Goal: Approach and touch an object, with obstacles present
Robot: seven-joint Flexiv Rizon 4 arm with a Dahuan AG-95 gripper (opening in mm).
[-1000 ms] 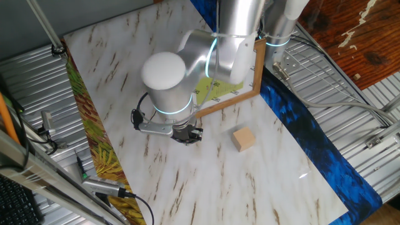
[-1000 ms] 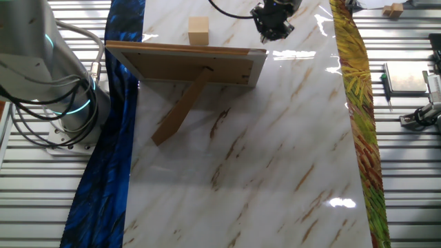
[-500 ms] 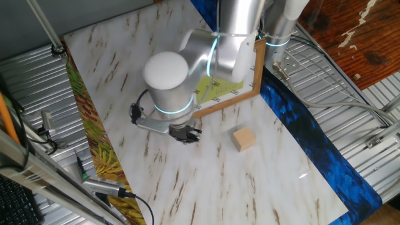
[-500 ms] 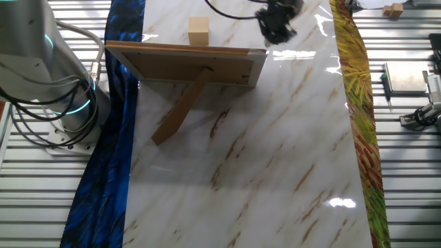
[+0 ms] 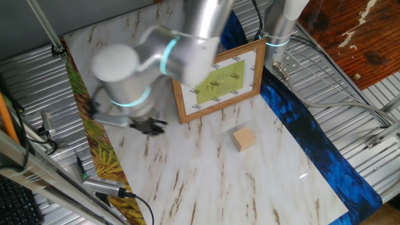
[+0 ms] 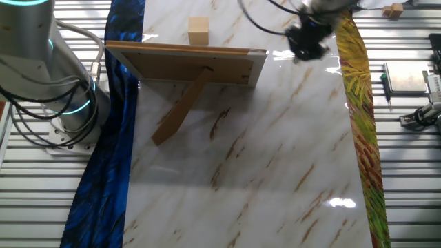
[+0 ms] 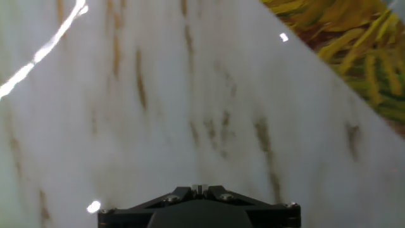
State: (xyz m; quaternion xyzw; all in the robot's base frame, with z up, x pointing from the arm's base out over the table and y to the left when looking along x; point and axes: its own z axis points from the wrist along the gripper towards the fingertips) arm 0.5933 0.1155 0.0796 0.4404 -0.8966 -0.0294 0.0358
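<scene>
The small tan wooden cube (image 5: 244, 139) sits on the marble table, in front of the wooden-framed picture (image 5: 219, 81) with its white mat and yellow-green centre. In the other fixed view the cube (image 6: 198, 31) lies behind the picture's brown back and prop (image 6: 186, 63). My gripper (image 5: 150, 127) hangs low over the table well left of the cube, near the leaf-patterned strip; it also shows in the other fixed view (image 6: 308, 43). In the hand view my gripper (image 7: 200, 188) has its fingertips together over bare marble, holding nothing. Cube and picture are out of the hand view.
A yellow-green leaf-patterned strip (image 5: 87, 125) borders the table beside my gripper, and a blue cloth (image 5: 300, 125) borders the opposite side. The arm's base (image 6: 55, 103) stands on the ribbed metal. Tools and cables (image 5: 100, 187) lie beyond the strip.
My gripper has swept quickly away from the cube and the picture toward the leaf-patterned edge, blurred with motion. The picture's front is now uncovered. Cube and picture have not moved.
</scene>
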